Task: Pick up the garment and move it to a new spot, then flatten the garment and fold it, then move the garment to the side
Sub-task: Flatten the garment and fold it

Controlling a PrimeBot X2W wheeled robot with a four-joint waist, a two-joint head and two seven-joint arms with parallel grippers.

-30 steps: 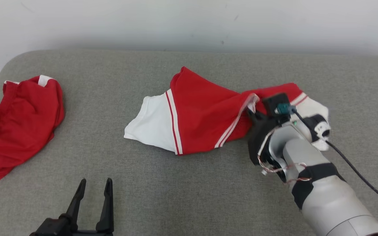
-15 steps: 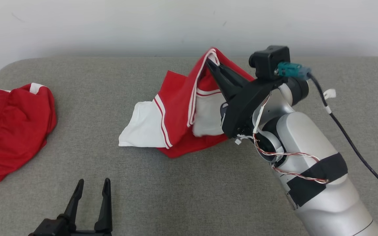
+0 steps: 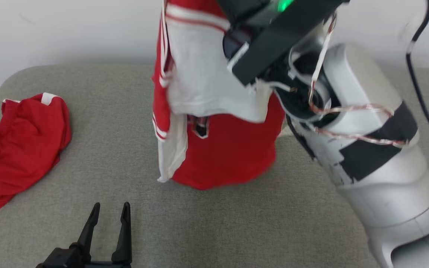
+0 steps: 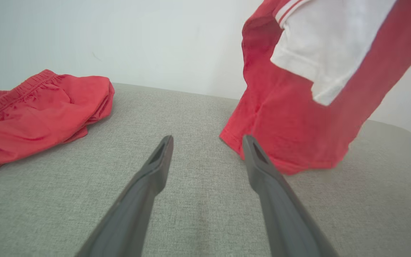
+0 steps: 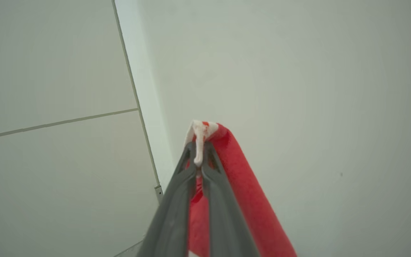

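Observation:
The garment, a red shirt with white sleeves and striped trim, hangs in the air over the middle of the grey cushioned surface, its lower hem close to the fabric below. My right gripper is shut on a bunched red-and-white edge of the garment, raised high and pointing toward the wall. My right arm rises at the right of the head view. My left gripper rests low at the front left, open and holding nothing. In the left wrist view its fingers point at bare grey surface to the left of the hanging garment.
A second red garment lies crumpled at the left end of the surface, also visible as a red heap in the left wrist view. A pale wall runs behind the surface. A black cable trails from my right wrist.
My right gripper has lifted the garment from lying on the surface to hanging high in the air. The left gripper has stayed put.

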